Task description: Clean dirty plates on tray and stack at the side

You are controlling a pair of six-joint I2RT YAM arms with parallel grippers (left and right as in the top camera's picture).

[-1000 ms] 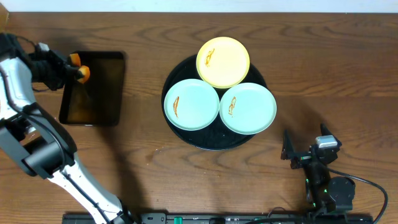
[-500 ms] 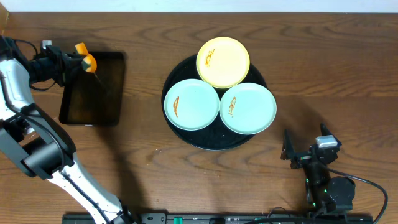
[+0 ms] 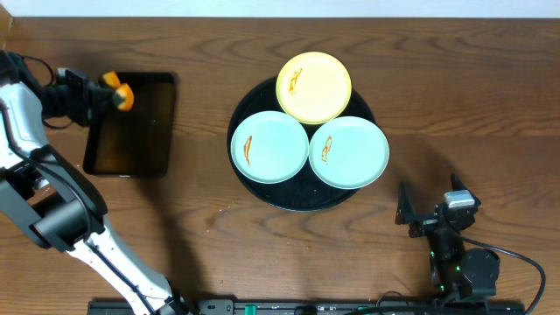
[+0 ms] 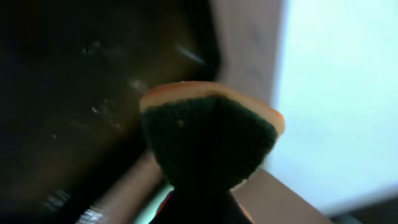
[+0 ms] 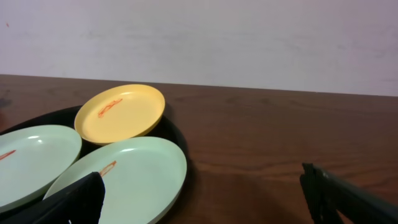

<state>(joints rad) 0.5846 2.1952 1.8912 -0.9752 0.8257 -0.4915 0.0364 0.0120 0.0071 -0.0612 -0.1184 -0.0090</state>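
Far left, out at 9 o'clock from the tray (image 3: 302,199): left jaws clamped on a sponge (image 3: 118,92), orange body with a dark green scrub face, poised over the upper-left part of the small tray (image 3: 131,140). Held that way, most likely, as the wiping tool for the job. Well apart from every plate, so no wiping begun yet and a long reach across needed first. Exact height above the small tray hard to judge. Next, on the tray: left mint plate (image 3: 269,147) at 8 o'clock, yellow plate (image 3: 313,86) at 12 o'clock, right mint plate (image 3: 348,152) at 4 o'clock, edges meeting near the middle and each overhanging the rim a little. Laid flat and face up, a thin orange-brown smear (image 3: 248,150) on each one, so all three apparently waiting for cleaning and none stacked. Further right, at 5 o'clock off the tray: right jaws spread wide and empty, well above the desk (image 3: 455,87) and pointed toward the plates, probably parked for lifting cleaned plates aside. Underneath it all, dark brown wood grain with a mild sheen, bare to the right of the tray, hence a plausible stacking spot. Beyond the far edge, only a plain pale wall (image 5: 249,37).
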